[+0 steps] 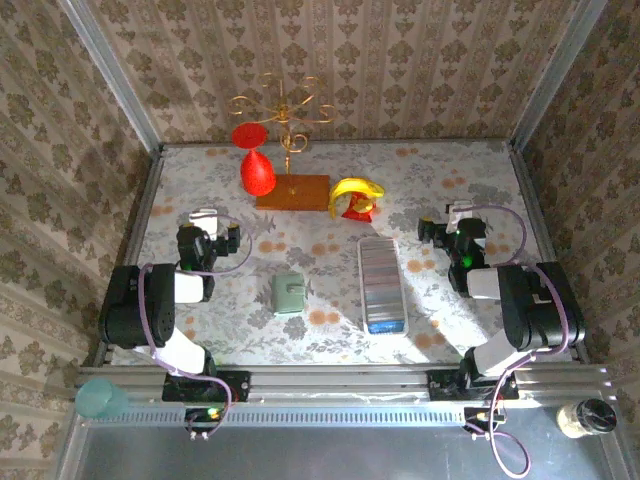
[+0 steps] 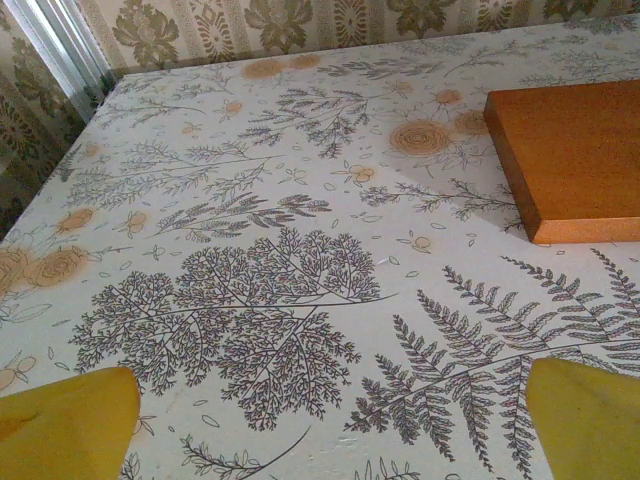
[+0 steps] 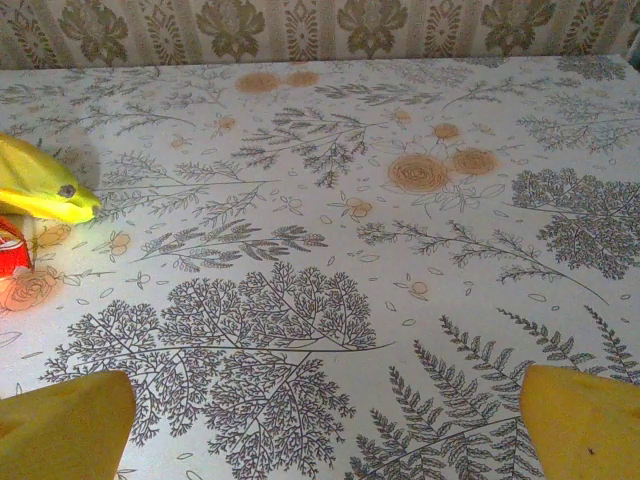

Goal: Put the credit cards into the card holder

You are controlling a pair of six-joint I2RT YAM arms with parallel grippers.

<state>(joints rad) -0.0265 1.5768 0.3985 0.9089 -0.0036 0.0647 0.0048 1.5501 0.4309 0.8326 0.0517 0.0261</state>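
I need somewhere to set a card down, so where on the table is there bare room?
Bare cloth lies between the card holder and the left gripper, and in the far right corner behind the right gripper. Crowded: far centre, around the wooden base and banana.

Card holder [image 1: 288, 294] left of tray [image 1: 382, 262].

Overhead view from behind arms [image 1: 140, 300] — wrist views low over table [image 2: 300, 200], facing far wall [image 3: 300, 25].
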